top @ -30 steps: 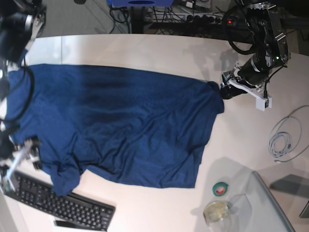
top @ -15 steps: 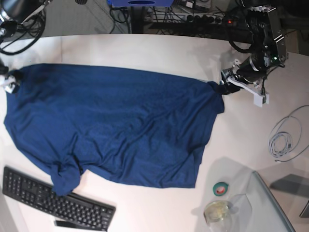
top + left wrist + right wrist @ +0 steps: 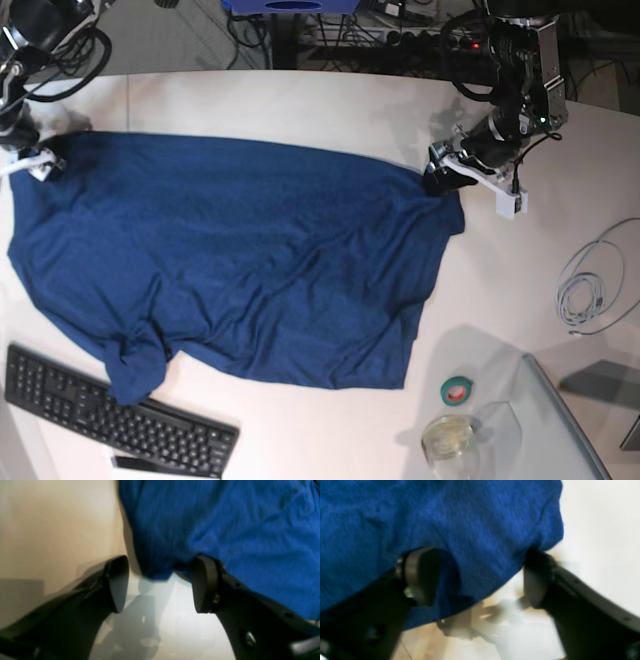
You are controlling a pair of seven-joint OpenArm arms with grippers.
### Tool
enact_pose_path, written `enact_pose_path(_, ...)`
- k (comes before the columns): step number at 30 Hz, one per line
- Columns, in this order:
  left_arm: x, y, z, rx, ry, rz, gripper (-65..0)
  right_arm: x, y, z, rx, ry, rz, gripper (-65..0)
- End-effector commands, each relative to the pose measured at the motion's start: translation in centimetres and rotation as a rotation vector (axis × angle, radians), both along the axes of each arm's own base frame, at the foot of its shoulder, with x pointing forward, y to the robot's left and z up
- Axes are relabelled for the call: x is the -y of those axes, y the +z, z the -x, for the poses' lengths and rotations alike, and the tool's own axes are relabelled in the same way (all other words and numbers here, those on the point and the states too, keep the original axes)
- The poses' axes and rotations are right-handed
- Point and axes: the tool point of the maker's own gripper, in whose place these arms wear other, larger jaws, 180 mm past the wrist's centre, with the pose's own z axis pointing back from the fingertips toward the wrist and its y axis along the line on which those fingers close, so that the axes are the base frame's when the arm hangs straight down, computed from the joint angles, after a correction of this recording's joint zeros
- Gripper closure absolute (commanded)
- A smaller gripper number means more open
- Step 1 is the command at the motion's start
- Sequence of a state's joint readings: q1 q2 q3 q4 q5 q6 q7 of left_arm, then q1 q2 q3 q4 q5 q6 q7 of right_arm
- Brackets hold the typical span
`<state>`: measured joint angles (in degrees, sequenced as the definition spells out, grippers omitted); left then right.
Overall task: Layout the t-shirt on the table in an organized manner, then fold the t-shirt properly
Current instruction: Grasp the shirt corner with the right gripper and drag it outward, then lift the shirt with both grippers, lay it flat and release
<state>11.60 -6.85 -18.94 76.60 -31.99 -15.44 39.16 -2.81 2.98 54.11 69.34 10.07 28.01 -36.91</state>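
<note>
The dark blue t-shirt [image 3: 240, 250] lies spread across the white table [image 3: 300, 100], rumpled at its near-left corner. My left gripper [image 3: 440, 178] is at the shirt's far-right corner. In the left wrist view it [image 3: 157, 585] is open, and a tip of the t-shirt [image 3: 237, 530] hangs between the two fingers without being pinched. My right gripper [image 3: 42, 163] is at the far-left corner. In the right wrist view it [image 3: 480, 580] stands open astride the edge of the t-shirt [image 3: 445, 517], one finger [image 3: 420, 575] against the cloth.
A black keyboard [image 3: 110, 410] lies at the near left, just below the shirt's bunched corner. At the near right are a green tape roll [image 3: 458, 390], a small clear dish [image 3: 448, 437] and a clear panel [image 3: 565, 425]. A coiled white cable [image 3: 590, 285] lies at the right.
My right arm swung from the near-left by the keyboard to the shirt's far-left corner, its jaws narrowing. My left gripper shifted a little left at the far-right corner.
</note>
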Motion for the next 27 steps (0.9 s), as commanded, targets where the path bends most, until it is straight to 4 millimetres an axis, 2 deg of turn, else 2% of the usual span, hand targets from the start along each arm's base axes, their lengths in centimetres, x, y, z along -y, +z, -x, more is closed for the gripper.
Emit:
enact_pose_path(1,-0.2,-0.7,0.9,-0.042,-0.004,-0.010,-34.7,0.1,0.5,-0.4,0.011,0.032,0.006,-33.3)
enact_pose_path(3,-0.2,-0.5,0.8,-0.038,-0.005,-0.011,-21.6,-0.3,0.6,-0.5,0.022,0.068,-0.001,-17.0)
enact_pose_path(5,-0.2,-0.1,0.5,-0.026,-0.008,-0.014,0.0,-0.3,0.7,-0.4,0.014,0.079,-0.001,-0.9)
enact_pose_path(8,-0.4,1.1,0.0,0.009,-0.010,-0.029,0.0,0.3,2.3,-0.5,0.004,0.102,0.041,-1.1)
enact_pose_path(12,-0.1,3.8,-2.0,0.093,-0.034,-0.051,0.0,1.2,5.1,-1.7,0.016,0.129,0.109,0.0)
enact_pose_path(16,0.4,6.2,-4.3,0.138,-0.067,-0.057,0.0,1.7,7.5,-3.8,0.001,0.184,0.154,0.0)
enact_pose_path(21,1.7,8.6,-7.5,0.168,-0.092,-0.029,0.0,1.8,9.9,-7.7,0.017,0.240,0.180,0.0)
enact_pose_path(23,1.9,9.3,-8.8,0.192,-0.097,-0.029,0.0,1.3,9.9,-9.2,0.030,0.212,0.158,0.0)
enact_pose_path(25,2.3,9.4,-10.1,0.198,-0.090,-0.007,0.0,1.5,9.8,-10.6,0.035,0.182,0.138,0.0)
enact_pose_path(27,2.7,9.0,-11.5,0.191,-0.074,0.026,0.0,0.8,9.1,-12.5,0.050,0.197,0.106,0.0)
